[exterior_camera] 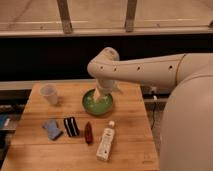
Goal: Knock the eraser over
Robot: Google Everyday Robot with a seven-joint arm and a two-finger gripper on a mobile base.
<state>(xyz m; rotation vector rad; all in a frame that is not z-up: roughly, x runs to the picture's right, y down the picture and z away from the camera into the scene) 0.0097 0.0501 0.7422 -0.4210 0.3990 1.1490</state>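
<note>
My claw hangs over the round green bowl; I cannot tell whether it is apart or together. The small black rectangular eraser with white stripes sits nearer the camera, leftward of the claw and well apart from it, between a flat blue-grey pad and a slim red-brown object.

gripper over bowl, eraser flanked by pad, red-brown object

We see our arm, fat, round and creamy white, with a row of tiny dark dots. Our pale gripper hangs just over the green bowl.
</note>
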